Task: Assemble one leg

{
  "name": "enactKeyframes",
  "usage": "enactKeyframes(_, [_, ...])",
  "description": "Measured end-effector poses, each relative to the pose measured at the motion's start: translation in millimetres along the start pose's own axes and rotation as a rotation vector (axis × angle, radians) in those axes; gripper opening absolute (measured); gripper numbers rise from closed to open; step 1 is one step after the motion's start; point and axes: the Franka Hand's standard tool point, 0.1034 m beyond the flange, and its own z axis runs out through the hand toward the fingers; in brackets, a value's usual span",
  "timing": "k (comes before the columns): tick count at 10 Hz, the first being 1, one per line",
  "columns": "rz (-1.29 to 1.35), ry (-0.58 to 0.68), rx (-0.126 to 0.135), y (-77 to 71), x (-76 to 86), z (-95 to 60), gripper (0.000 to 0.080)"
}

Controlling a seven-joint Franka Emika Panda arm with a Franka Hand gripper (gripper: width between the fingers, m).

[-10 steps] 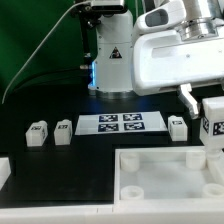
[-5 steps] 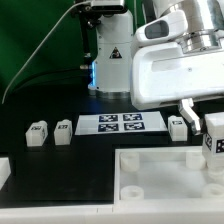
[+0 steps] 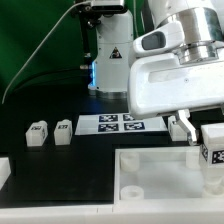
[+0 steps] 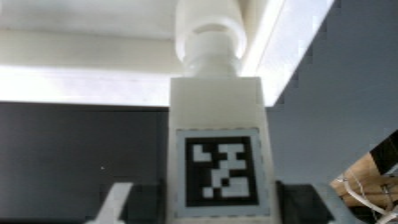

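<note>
My gripper (image 3: 207, 134) is shut on a leg (image 3: 212, 148), a white block with a black-and-white tag, held upright at the exterior view's right above the large white tray-like piece (image 3: 150, 172). In the wrist view the leg (image 4: 221, 120) fills the middle with its tag facing the camera and its round peg pointing away. My gripper (image 4: 221, 212) clamps it from both sides, and the fingers (image 4: 306, 206) are dark. Three more legs lie on the black table: two at the left (image 3: 38, 133) (image 3: 63, 131) and one near my gripper (image 3: 177, 127).
The marker board (image 3: 120, 123) lies flat between the loose legs. A black and white robot base (image 3: 110, 60) stands behind it. A green backdrop covers the exterior view's left. The tray-like piece has round holes near its corners (image 3: 131, 189).
My gripper has moved down with the leg in it, closer to the tray-like piece. The loose legs and the board have not moved.
</note>
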Motion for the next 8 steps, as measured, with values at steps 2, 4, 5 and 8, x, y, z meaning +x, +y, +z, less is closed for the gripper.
enactKeyframes(2, [-0.004,0.003,0.002,-3.0,-1.6,1.4,0.0294])
enactKeyframes(4, [-0.002,0.012,-0.001,-1.9,-0.1,3.8,0.0294])
enactKeyframes(5, [-0.001,0.001,-0.001,-1.9,-7.0,8.1,0.0294])
enactKeyframes(8, [-0.001,0.0,-0.003,-1.6,-14.0,11.4,0.0294])
